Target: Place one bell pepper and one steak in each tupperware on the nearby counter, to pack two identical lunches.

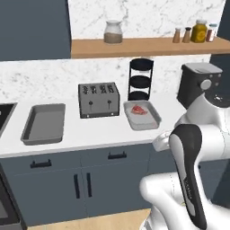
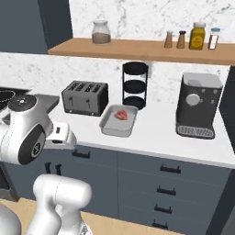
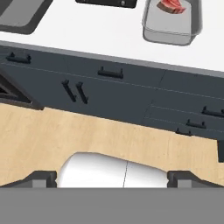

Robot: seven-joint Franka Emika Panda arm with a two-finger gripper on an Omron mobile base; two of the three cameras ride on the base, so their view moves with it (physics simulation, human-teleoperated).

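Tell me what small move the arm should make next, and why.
Probably go fetch a bell pepper or the second steak: the gripper is open and holds nothing, the right tupperware has just one steak, and the left tupperware holds nothing.

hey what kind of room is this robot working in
Most likely a home kitchen, rendered rather than real: a white counter over dark cabinets carries a toaster and a coffee machine, with spice bottles on a wooden shelf above.

arm [image 1: 191, 179]: folded low at its base | tool [image 3: 112, 177]: fingers spread wide, holding nothing
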